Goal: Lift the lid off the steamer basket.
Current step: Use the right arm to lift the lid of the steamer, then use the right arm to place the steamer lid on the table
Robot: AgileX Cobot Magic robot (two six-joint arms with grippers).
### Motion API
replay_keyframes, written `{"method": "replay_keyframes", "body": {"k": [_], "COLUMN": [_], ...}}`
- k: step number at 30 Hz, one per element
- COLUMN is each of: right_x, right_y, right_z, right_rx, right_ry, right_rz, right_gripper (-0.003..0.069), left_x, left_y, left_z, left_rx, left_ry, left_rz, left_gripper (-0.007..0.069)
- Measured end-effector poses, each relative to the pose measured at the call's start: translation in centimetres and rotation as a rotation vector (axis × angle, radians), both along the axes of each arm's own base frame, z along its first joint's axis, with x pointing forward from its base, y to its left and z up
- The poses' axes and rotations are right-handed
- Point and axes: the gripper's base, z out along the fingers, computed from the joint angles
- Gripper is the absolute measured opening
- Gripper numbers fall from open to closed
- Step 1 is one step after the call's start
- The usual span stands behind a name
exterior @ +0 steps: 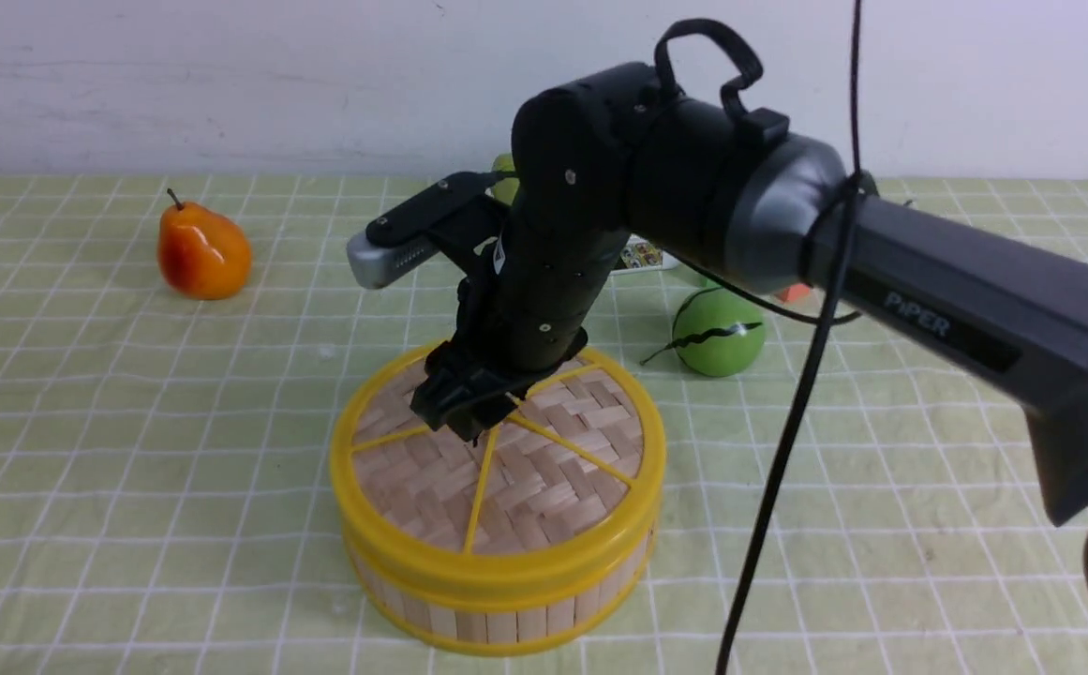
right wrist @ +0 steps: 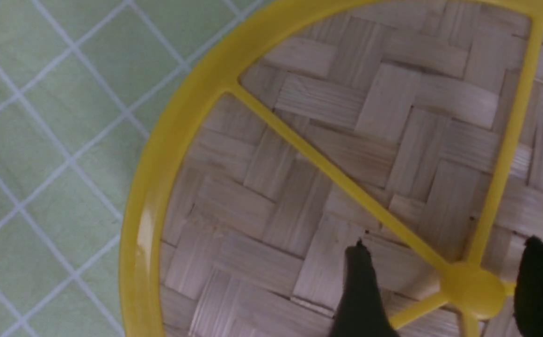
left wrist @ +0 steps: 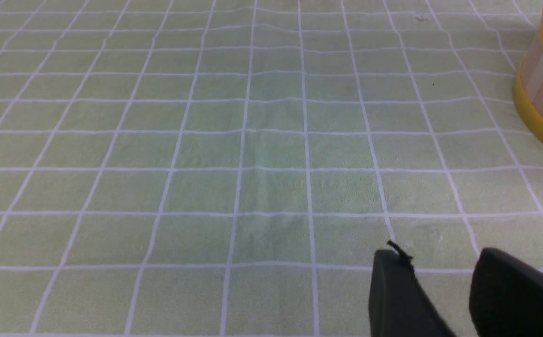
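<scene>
My right gripper (right wrist: pixel 444 243) hangs open and empty, jaws astride the knob (right wrist: pixel 472 286). The lid (exterior: pixel 544 469) sits on the steamer basket (exterior: pixel 506 621); grasp and lift remain

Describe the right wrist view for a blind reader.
A woven bamboo lid with yellow rim and spokes fills the view, above green checked cloth. Two black jaws stand open either side of its yellow centre knob.

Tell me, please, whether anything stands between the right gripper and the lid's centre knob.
Nothing visible does. The open right gripper hangs over the lid, its fingers either side of the centre knob, with only bare weave around it.
</scene>
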Motion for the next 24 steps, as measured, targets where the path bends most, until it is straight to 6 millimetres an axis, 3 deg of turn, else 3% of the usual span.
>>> {"method": "replay_keyframes", "body": {"k": [10,15,18,20,24], "right_x": [0.4,0.2,-0.3,-1.0,-2.8], "right_y": [-0.1,-0.2,-0.8,-2.0,-7.5], "right_z": [-0.2,0.9,3.5,6.3,13.1], "right_rx": [-0.016,-0.012,0.009,0.027,0.052], "right_ry": [-0.020,-0.014,-0.040,-0.078,-0.186], "right_rz": [-0.004,0.001,0.003,0.007,-0.051], "right_gripper": [0.0077,0.0077,0.0077,0.0077,0.0077], "left_x": [0.0,0.0,0.0,0.0,0.0], "left_y": [0.0,0.0,0.0,0.0,0.0], "left_z": [0.0,0.0,0.0,0.0,0.0], "left_rx": [0.000,0.000,0.000,0.000,0.000], "left_ry": [0.000,0.000,0.000,0.000,0.000], "left_rz": [0.000,0.000,0.000,0.000,0.000], "left_gripper": [0.0239,0.0239,0.0239,0.0239,0.0239]}}
